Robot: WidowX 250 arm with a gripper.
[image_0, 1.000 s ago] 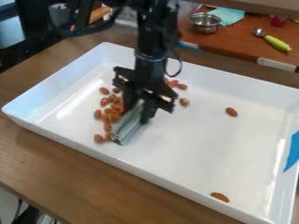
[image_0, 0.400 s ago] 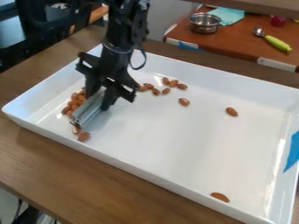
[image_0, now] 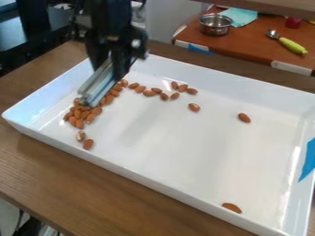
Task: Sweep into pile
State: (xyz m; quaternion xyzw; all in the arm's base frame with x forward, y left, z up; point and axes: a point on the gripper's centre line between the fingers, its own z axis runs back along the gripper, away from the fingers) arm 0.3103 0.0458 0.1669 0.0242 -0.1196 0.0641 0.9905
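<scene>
Taking the white tray as your landmark, you have the wooden table (image_0: 92,193) beneath it, extending past its near and left sides. The white tray (image_0: 184,147) itself takes up most of that surface. Beyond its far side, toward the upper right of your view, is the reddish-brown table (image_0: 258,44).

Your black gripper (image_0: 109,69) hangs over the tray's left end, toward the far corner, clamped on the grey sweeping tool (image_0: 95,90). The tool tilts down toward the left, its lower end over the main cluster in your view; you cannot tell whether it touches the nuts.

Beyond the tray's far side, you can see the metal bowl (image_0: 215,25), the pale blue-green cloth (image_0: 242,15) behind it, and the spoon with a green handle (image_0: 291,45) farther right. The blue patch (image_0: 308,161) is on the tray's right wall, and the small red object (image_0: 293,22) lies beyond the tray, behind the spoon.

Smallest are your almonds (image_0: 79,123), all in the tray. Most are gathered at its left end, with a trail curving along its far side. Two lie just nearer you than the cluster, two are apart toward the tray's middle and right, and one is by its near wall.
</scene>
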